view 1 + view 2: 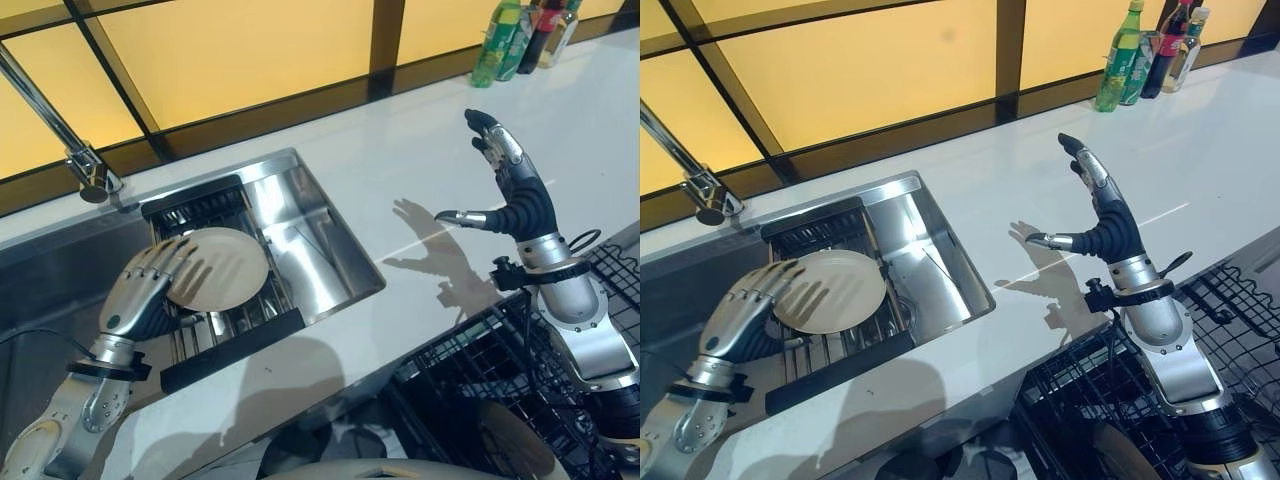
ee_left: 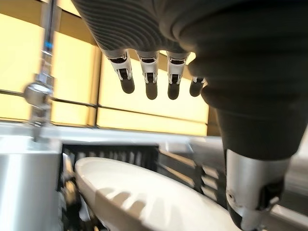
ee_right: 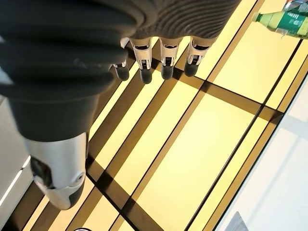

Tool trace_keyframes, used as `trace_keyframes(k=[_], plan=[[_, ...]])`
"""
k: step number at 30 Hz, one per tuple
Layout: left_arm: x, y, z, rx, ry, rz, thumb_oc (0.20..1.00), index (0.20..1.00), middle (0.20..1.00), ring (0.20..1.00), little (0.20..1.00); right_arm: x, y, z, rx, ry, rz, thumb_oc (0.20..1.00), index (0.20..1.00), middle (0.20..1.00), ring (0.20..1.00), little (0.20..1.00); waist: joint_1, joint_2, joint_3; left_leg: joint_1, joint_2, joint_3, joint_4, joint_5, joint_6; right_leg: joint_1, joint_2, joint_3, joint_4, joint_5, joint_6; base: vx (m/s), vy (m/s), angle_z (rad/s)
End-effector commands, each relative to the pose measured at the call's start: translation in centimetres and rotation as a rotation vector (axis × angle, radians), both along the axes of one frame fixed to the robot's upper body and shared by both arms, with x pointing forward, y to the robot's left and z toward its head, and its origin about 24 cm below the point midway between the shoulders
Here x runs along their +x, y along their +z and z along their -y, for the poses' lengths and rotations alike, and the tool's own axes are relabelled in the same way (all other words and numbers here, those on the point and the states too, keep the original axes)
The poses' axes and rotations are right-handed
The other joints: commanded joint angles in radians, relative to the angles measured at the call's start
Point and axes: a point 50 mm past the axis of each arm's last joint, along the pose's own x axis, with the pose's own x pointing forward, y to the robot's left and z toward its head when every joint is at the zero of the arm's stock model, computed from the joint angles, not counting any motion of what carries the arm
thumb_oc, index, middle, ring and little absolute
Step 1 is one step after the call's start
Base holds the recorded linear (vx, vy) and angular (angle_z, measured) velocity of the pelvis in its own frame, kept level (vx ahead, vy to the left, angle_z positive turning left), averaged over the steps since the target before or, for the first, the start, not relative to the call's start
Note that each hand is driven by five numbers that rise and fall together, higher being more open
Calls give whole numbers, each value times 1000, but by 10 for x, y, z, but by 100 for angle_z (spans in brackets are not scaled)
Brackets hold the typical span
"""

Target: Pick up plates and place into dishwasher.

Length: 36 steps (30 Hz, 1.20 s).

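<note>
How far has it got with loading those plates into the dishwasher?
Early on. One plate still lies on the rack in the sink, with the left hand open over its edge, not gripping yet. The right hand is raised, open and empty above the counter. A plate-like shape shows in the dishwasher basket.

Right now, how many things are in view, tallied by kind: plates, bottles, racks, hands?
Plates: 2, the plate on the sink rack, under the left hand, and one in the dishwasher basket.
Bottles: 3 at least, the bottles at the back of the counter.
Racks: 2, the sink rack and the black dishwasher basket.
Hands: 2, with the right hand raised open.
Total: at least 9.
</note>
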Motion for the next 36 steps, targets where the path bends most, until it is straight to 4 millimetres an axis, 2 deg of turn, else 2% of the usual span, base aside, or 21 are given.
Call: trace_keyframes(k=[1,6,13,17,23,28,36], plan=[[6,13,1,217,-93,46,1000,1000,1000,1000,1000,-6,22,-4,-33,46,91,1000,1000,1000,1000,1000,-12,-29,0,-132,-34,14,72,37,-4,74,-27,14,-13,-27,27,-38,73,-16],[6,4,-1,276,-83,-31,1000,1000,1000,1000,1000,-4,28,-2,-57,74,90,1000,1000,1000,1000,1000,-39,-20,29,-149,-34,38,93,32,-1,49,-32,34,-3,-24,31,-4,85,-14],[8,-12,-6,332,-29,-23,1000,1000,1000,1000,1000,0,29,-7,-98,104,86,1000,1000,1000,1000,1000,-54,-13,50,-168,-33,62,108,28,0,28,-41,50,6,-26,34,9,83,-8],[8,-21,-18,365,59,11,1000,1000,1000,1000,1000,5,32,-10,-112,111,88,1000,1000,1000,1000,1000,-61,-9,70,-184,-34,71,113,30,0,9,-45,60,17,-27,36,-23,79,-8],[14,-18,-44,383,231,121,1000,1000,1000,1000,1000,8,36,-18,-121,129,116,1000,1000,1000,1000,1000,-65,-18,108,-229,-32,83,130,33,4,-36,-45,75,31,-22,37,-80,22,-10],[28,-15,-56,404,319,183,1000,1000,1000,1000,1000,15,49,-33,-106,148,192,1000,1000,1000,1000,1000,-66,-62,172,-300,-26,93,159,33,8,-104,-30,90,49,-10,31,-177,-70,-4],[46,-32,-65,369,556,269,1000,1000,1000,1000,1000,17,60,-56,-73,193,285,1000,1000,1000,1000,1000,-79,-137,236,-371,-9,103,171,37,18,-175,-3,108,55,5,18,-125,-60,-8]])
